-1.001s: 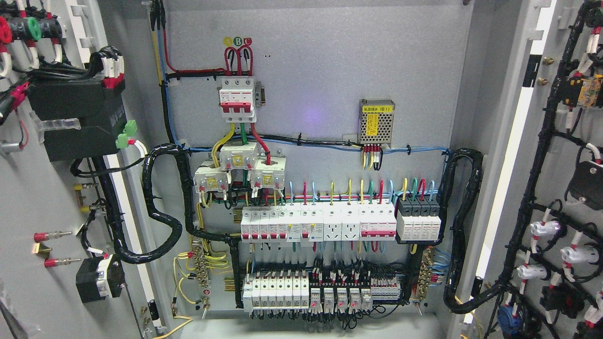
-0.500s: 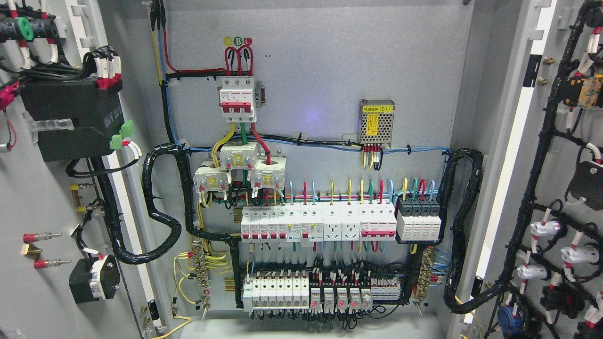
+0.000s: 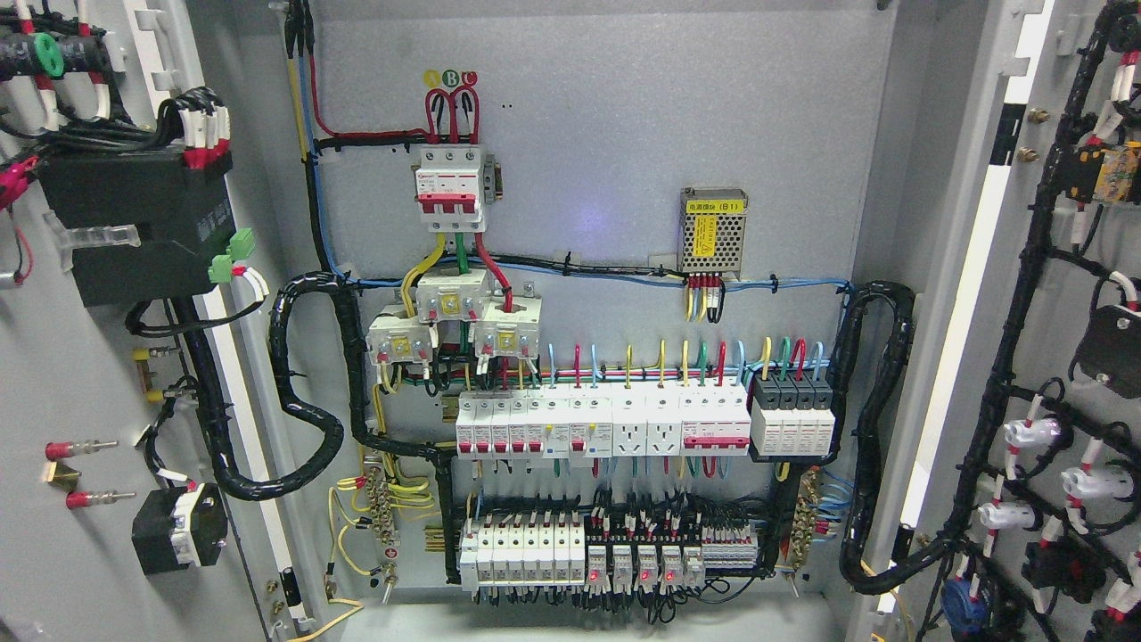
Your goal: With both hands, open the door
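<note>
Both doors of the grey electrical cabinet stand swung wide. The left door (image 3: 53,374) fills the picture's left edge, its inner face carrying a black box, wires and red-tipped terminals. On the right, the other door (image 3: 1061,267) shows its inner face with black cable looms and white lamp backs. Between them the cabinet's back panel (image 3: 606,134) is fully exposed, with rows of white breakers (image 3: 602,426) and coloured wiring. Neither of my hands nor any arm shows in the head view.
A small metal power supply (image 3: 711,229) with a yellow label is mounted on the upper right of the panel. Thick black cable bundles (image 3: 878,428) loop from the panel to each door. The cabinet floor (image 3: 579,622) lies along the bottom edge.
The left door swung a little further outward to the left between one second and half a second ago. Since then it has stayed still. The right door has not moved.
</note>
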Controlling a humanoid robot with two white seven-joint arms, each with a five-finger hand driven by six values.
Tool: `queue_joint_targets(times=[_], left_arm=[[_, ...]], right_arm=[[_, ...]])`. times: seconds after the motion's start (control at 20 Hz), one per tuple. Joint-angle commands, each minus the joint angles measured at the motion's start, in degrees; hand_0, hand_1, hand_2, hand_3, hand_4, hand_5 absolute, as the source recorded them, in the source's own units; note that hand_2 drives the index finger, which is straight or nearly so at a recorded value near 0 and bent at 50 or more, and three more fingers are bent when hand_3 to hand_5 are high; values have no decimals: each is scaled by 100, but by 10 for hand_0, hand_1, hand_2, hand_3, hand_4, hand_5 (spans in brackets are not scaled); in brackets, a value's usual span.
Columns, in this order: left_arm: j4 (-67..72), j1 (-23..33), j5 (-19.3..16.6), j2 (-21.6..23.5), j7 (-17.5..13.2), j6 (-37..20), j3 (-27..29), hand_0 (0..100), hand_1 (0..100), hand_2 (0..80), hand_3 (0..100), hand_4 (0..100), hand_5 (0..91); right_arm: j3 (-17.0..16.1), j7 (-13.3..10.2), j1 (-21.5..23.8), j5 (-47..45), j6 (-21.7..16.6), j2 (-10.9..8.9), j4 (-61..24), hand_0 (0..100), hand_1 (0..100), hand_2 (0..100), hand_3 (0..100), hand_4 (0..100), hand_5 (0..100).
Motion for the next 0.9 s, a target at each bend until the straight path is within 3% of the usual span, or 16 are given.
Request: queue_joint_targets(times=[0.0, 0.15, 0.45, 0.6, 0.85], left_arm=[[-1651, 22, 242, 827, 5, 6, -1079, 0, 0, 0, 0, 0, 0], [-1933, -13, 242, 968, 5, 23, -1378, 0, 0, 0, 0, 0, 0], [-2302, -189, 207, 1082, 5, 32, -1887, 0, 0, 0, 0, 0, 0], [-2889, -171, 206, 1328, 5, 14, -2029, 0, 0, 0, 0, 0, 0], [-3664, -101, 206, 1557, 5, -21, -1976, 0, 0, 0, 0, 0, 0]], right_arm=[[-571, -109, 341, 25, 3, -694, -490, 191, 0, 0, 0, 0, 0], [-764, -583, 569, 34, -14, -878, -779, 191, 0, 0, 0, 0, 0], [-1116, -1611, 1272, 34, -138, -1695, -1685, 191, 0, 0, 0, 0, 0], [-1397, -1718, 1702, 16, -173, -1924, -1957, 191, 0, 0, 0, 0, 0], [-1924, -1727, 2406, -19, -848, -2074, -2134, 191, 0, 0, 0, 0, 0]])
